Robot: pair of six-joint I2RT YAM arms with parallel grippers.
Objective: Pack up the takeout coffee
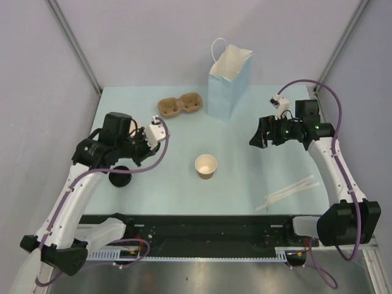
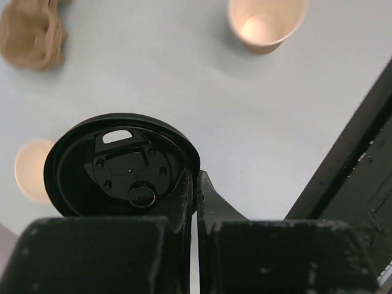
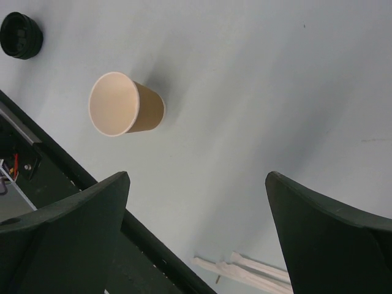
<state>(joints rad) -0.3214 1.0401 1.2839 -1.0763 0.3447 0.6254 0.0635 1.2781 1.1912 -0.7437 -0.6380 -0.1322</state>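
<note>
A loose black lid (image 2: 116, 168) hangs by its rim in my left gripper (image 2: 195, 179), whose jaws are shut on it. From above, that lid (image 1: 120, 179) is at the table's left, under the left gripper (image 1: 117, 169). A lidless tan cup (image 1: 206, 166) stands upright mid-table; it also shows in the wrist views (image 2: 266, 24) (image 3: 125, 105). The takeout coffee is partly hidden behind the lid. My right gripper (image 1: 260, 136) hovers open right of centre, and nothing sits between its fingers (image 3: 197, 177).
A blue paper bag (image 1: 228, 82) stands open at the back. A brown pulp cup carrier (image 1: 180, 105) lies to its left. Paper-wrapped sticks (image 1: 288, 191) lie front right. The takeout coffee's pale round cup (image 2: 30, 168) shows partly behind the lid. A black rail (image 1: 202, 226) runs along the near edge.
</note>
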